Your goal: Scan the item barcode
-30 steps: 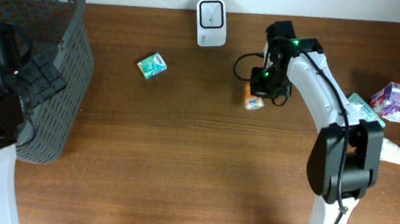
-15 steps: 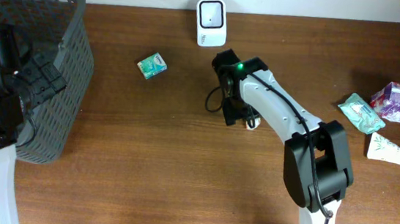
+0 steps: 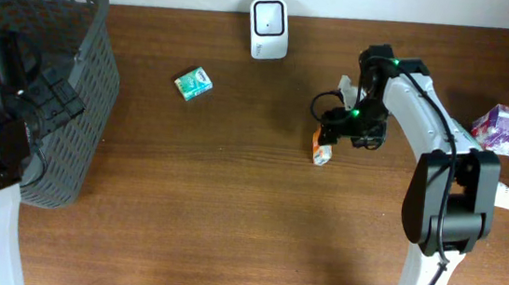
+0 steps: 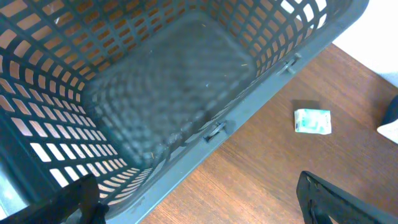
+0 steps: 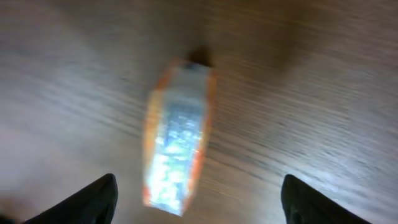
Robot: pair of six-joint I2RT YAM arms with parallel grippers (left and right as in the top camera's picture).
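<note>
Right gripper (image 5: 199,202) swung back right since half a second ago, jaws now spread, nothing held; orange packet (image 3: 322,153) lies loose on table (image 3: 229,215) just beside it, well apart from scanner (image 3: 269,29). Left gripper (image 4: 208,202) wide open, empty, over basket (image 4: 217,127).

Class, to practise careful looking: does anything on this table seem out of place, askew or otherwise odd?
The small orange packet lies askew on the table, well short of the white scanner, with the open right gripper above it and not holding it. A green packet lies alone, skewed. Nothing looks spilled or damaged.
</note>
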